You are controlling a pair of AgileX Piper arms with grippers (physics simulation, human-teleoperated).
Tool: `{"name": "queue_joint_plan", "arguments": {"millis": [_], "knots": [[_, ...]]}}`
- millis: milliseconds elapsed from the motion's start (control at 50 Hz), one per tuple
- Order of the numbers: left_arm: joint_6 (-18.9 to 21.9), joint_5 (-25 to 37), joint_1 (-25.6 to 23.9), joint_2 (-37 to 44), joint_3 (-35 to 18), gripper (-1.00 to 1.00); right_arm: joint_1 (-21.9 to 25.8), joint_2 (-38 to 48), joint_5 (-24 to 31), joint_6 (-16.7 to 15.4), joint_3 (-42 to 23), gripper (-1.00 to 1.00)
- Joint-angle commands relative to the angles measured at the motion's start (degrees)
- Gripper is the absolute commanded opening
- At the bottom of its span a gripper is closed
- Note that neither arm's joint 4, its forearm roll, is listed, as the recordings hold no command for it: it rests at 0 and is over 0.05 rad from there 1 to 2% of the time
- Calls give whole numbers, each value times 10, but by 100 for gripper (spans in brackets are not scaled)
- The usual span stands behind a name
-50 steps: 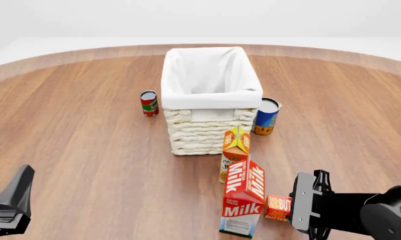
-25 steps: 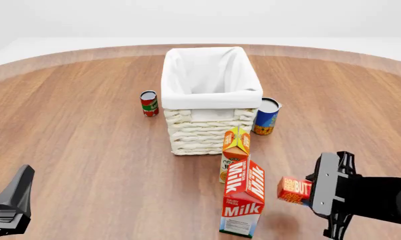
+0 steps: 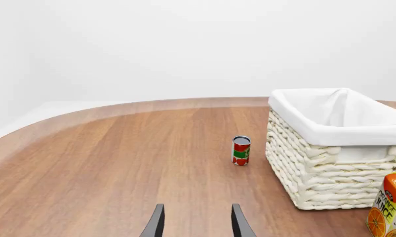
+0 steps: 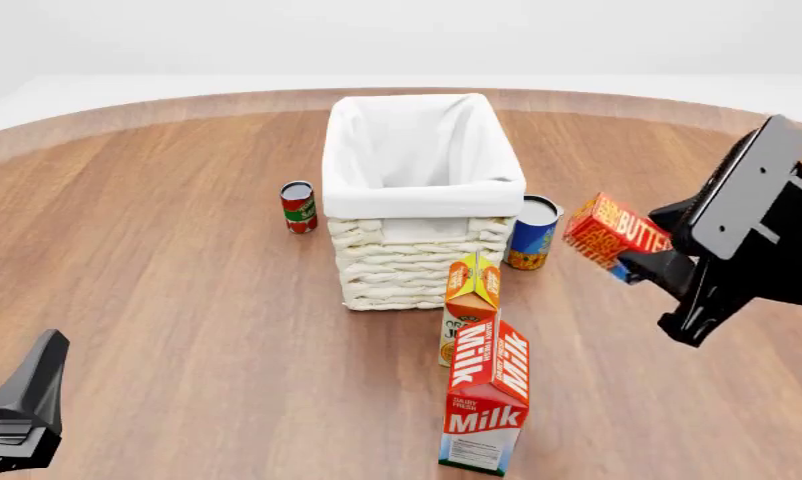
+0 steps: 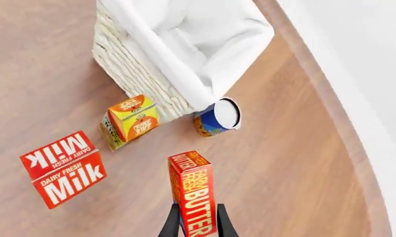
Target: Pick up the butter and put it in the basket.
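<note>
Aloft to the right of the basket (image 4: 421, 160), the butter (image 4: 616, 229) was held clamped between the fingers of the right gripper (image 4: 641, 265), well clear of the table (image 4: 161, 290). The box was tilted, its white lettering turned toward the front camera, and from the right wrist camera it was seen pinched at its near end between two dark fingertips (image 5: 174, 224), the butter (image 5: 196, 192) standing out lengthwise from them. Below and just left of the box, a blue can (image 4: 532, 233) stood against the basket's right front corner. An orange juice carton (image 4: 471, 305) was set upright just before the basket's front wall, with a milk carton (image 4: 488, 410) nearer the camera. A red can (image 4: 298, 206) stood near the basket's left side. The basket's white lining (image 5: 205, 37) was seen folded over the rim. At the lower left the left gripper (image 4: 25, 410) was parked low by the table's near edge; from its wrist camera its fingers (image 3: 156, 224) were shown apart, nothing between them.
</note>
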Motion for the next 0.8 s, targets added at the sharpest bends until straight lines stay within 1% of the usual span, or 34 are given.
{"name": "queue_joint_plan", "arguments": {"millis": [20, 60, 80, 120, 140, 180, 200, 220, 240, 260, 280, 300, 320, 340, 360, 420, 440, 460, 480, 500, 520, 540, 580, 600, 620, 760, 800], "knots": [[0, 0, 0, 0, 0, 100, 27, -5, 10, 126, -119, -100], [0, 0, 0, 0, 0, 100, 33, -5, 5, 141, -133, -100], [0, 0, 0, 0, 0, 100, 41, -4, 3, 157, -144, -100], [0, 0, 0, 0, 0, 100, 49, -3, -6, 163, -151, -100], [0, 0, 0, 0, 0, 100, 55, 0, -6, 175, -159, -100], [0, 0, 0, 0, 0, 100, 56, 0, -7, 173, -161, -100], [0, 0, 0, 0, 0, 100, 63, 2, -10, 189, -176, -100], [0, 0, 0, 0, 0, 100, 63, 2, -10, 189, -176, -100], [0, 0, 0, 0, 0, 100, 67, 5, -14, 201, -189, -100], [0, 0, 0, 0, 0, 100, 67, 5, -14, 201, -189, -100], [0, 0, 0, 0, 0, 100, 72, 7, -16, 211, -198, -100], [0, 0, 0, 0, 0, 100, 77, 7, -16, 214, -200, -100], [0, 0, 0, 0, 0, 100, 83, 5, -20, 222, -207, -100], [0, 0, 0, 0, 0, 100, 87, 11, -23, 239, -217, -100], [0, 0, 0, 0, 0, 100, 97, 13, -32, 250, -220, -100], [0, 0, 0, 0, 0, 100, 111, 26, -56, 266, -221, -100], [0, 0, 0, 0, 0, 100, 111, 26, -56, 266, -221, -100], [0, 0, 0, 0, 0, 100, 116, 35, -69, 281, -223, -100], [0, 0, 0, 0, 0, 100, 125, 36, -80, 283, -221, -100], [0, 0, 0, 0, 0, 100, 127, 40, -84, 291, -222, -100], [0, 0, 0, 0, 0, 100, 128, 45, -93, 292, -222, -100], [0, 0, 0, 0, 0, 100, 133, 49, -100, 302, -224, -100], [0, 0, 0, 0, 0, 100, 137, 49, -107, 302, -225, -100], [0, 0, 0, 0, 0, 100, 138, 58, -116, 319, -237, -100], [0, 0, 0, 0, 0, 100, 138, 58, -116, 319, -237, -100], [0, 0, 0, 0, 0, 100, 140, 88, -133, 346, -278, -100], [0, 0, 0, 0, 0, 100, 138, 104, -136, 344, -288, -100]]}}
